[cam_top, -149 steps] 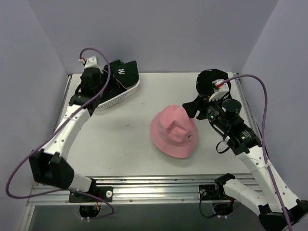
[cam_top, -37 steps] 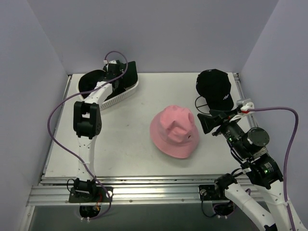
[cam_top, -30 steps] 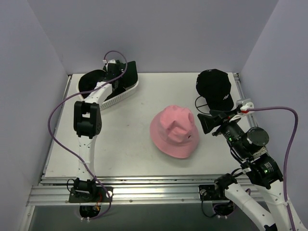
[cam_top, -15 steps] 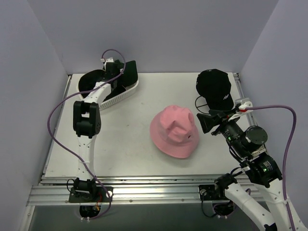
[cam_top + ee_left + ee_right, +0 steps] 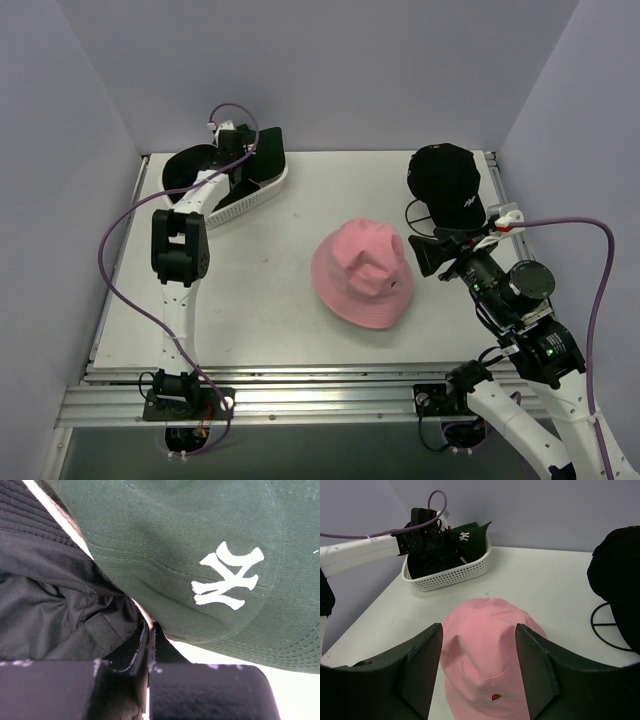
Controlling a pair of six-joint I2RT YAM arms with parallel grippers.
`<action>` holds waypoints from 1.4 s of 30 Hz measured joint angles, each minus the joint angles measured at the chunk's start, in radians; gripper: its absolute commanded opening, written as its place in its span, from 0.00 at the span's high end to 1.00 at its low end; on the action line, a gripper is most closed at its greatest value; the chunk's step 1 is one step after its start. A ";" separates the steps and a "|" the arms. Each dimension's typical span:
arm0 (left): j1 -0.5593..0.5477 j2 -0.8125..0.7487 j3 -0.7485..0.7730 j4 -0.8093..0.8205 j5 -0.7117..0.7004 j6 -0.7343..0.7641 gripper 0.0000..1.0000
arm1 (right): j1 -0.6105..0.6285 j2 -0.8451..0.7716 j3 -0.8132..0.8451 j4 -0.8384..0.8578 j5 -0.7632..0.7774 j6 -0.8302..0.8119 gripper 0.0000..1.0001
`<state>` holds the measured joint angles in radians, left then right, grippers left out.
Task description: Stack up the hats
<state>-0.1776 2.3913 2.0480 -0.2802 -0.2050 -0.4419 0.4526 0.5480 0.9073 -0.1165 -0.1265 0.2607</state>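
Middle of the table (image 5: 250, 290): pink bucket hat (image 5: 362, 275), crown up, brim spread flat, nothing on top of it. Far right: black cap (image 5: 450, 185), perched on a wire stand (image 5: 607, 625), well apart from the pink one. Far left: dark green cap (image 5: 200, 555) with a white logo, tilted up over the rim of the white mesh basket (image 5: 255, 200), lying against dark fabric (image 5: 50, 580) inside; hard to say whether that is another hat. Pinched on the green cap's pale edge, by the look of the wrist view: left gripper (image 5: 148, 630), fingers drawn together with only a sliver between. Half open and holding nothing: right gripper (image 5: 477, 630), hovering just right of the pink hat and facing it. Judged from this: no stacking done, each visible hat in its own spot. Left to do: lift the green cap clear of the basket, set it on the pink hat, then fetch the black cap off its stand, plus anything else in the basket, into one pile
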 measured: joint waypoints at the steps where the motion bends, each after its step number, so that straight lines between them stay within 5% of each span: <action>1: 0.001 0.000 -0.001 0.000 0.000 0.000 0.98 | 0.000 0.000 0.000 0.000 0.000 0.000 0.44; 29: 0.010 -0.373 -0.048 -0.226 -0.019 0.039 0.98 | 0.000 0.074 -0.002 0.005 -0.013 -0.001 0.43; 42: 0.010 -0.655 -0.048 -0.365 0.179 0.142 0.98 | 0.000 0.275 0.083 0.032 -0.139 -0.001 0.36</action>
<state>-0.1680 1.7359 2.0003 -0.6456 -0.0261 -0.3000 0.4526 0.8230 0.9905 -0.0841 -0.2657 0.2600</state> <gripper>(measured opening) 0.045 0.596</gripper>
